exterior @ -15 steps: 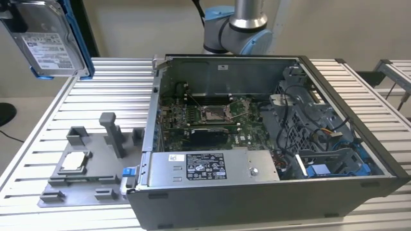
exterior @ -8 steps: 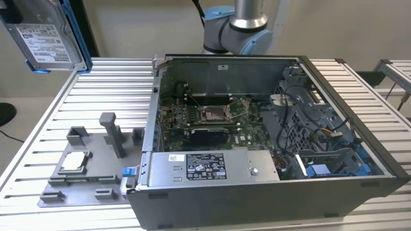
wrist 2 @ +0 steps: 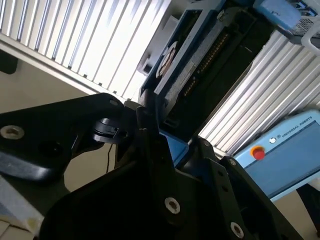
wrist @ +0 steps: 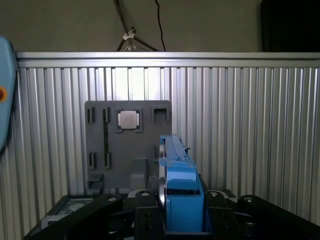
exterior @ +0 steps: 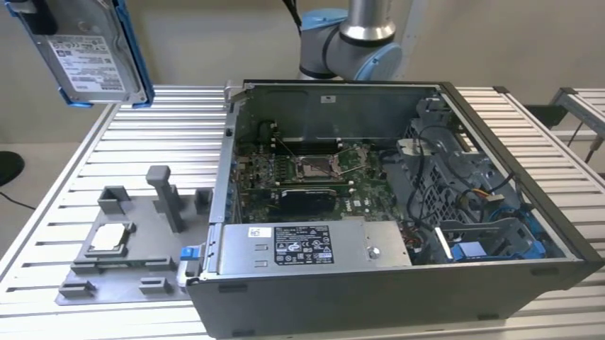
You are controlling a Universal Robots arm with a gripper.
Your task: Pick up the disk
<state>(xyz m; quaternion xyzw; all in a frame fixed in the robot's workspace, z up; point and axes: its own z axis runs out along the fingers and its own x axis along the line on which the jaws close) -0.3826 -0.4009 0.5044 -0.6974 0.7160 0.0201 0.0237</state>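
Note:
The disk [exterior: 90, 60], a silver hard drive with a white label and a blue frame, hangs high above the table at the exterior view's far left. It stands on edge, clear of everything below. My gripper [exterior: 42, 18] is shut on its upper end. In the first wrist view the blue-framed disk [wrist: 179, 185] runs edge-on between my black fingers [wrist: 145, 212], above the grey fixture plate [wrist: 127, 145]. The second wrist view shows the disk [wrist 2: 192, 60] from its connector side, clamped in my gripper [wrist 2: 175, 145].
An open computer case [exterior: 378, 212] takes up the middle of the slatted table [exterior: 142, 134], with a long silver box [exterior: 302, 244] at its front. The grey fixture plate [exterior: 132, 241] holds a small square chip [exterior: 109, 237]. The arm's base [exterior: 355, 42] stands behind. A blue pendant [wrist 2: 285, 155] lies nearby.

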